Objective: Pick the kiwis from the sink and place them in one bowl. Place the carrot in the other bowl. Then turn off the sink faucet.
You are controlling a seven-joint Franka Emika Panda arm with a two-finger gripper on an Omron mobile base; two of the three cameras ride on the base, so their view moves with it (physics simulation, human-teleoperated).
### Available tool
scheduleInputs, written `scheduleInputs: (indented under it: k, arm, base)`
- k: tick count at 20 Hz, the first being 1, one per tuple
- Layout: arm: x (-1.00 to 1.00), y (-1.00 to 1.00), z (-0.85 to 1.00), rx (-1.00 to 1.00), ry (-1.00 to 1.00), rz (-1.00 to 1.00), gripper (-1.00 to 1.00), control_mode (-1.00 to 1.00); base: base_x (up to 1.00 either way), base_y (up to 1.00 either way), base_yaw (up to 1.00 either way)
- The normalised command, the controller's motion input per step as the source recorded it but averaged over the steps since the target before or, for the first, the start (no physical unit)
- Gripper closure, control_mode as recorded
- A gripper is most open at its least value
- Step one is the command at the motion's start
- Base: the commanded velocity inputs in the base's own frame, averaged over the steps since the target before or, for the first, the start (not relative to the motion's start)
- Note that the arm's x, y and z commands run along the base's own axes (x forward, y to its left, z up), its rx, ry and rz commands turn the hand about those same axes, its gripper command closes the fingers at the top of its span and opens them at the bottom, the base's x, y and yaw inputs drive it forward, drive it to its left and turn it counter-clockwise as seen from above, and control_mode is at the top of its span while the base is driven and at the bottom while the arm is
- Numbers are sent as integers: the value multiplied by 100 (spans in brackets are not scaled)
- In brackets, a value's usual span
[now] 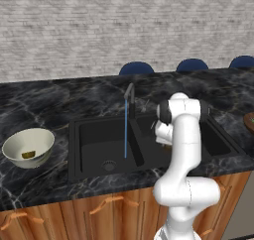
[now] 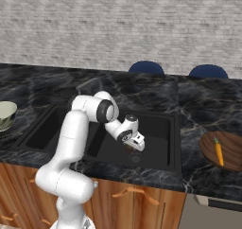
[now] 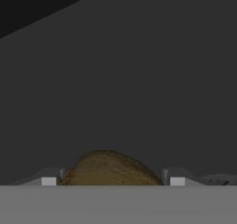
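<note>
My gripper is low in the right basin of the black sink, near its drain. The brown kiwi lies on the basin floor and fills the gap between the fingertips, which touch it on both sides. From the right base view, the gripper points down at the basin floor. The yellow-green kiwi rests in the off-white bowl on the counter left of the sink. The carrot lies in the brown bowl at the right. The faucet runs a thin blue stream into the left basin.
Black marble counter surrounds the sink, with wooden cabinet fronts below. Blue chair backs show behind the counter before a grey brick wall. My own arm stands over the divider between the basins.
</note>
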Motion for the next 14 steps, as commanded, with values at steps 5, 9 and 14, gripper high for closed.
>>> scheduleInputs:
  k: [5, 9, 14]
  arm:
    - [-20, 0, 69, 0, 0, 0, 100, -100]
    - [-37, 0, 64, 0, -4, 0, 100, -100]
    - [-44, 0, 66, 0, -5, 0, 100, -100]
  base:
    - [0, 0, 0]
    - [0, 0, 0]
    - [0, 0, 0]
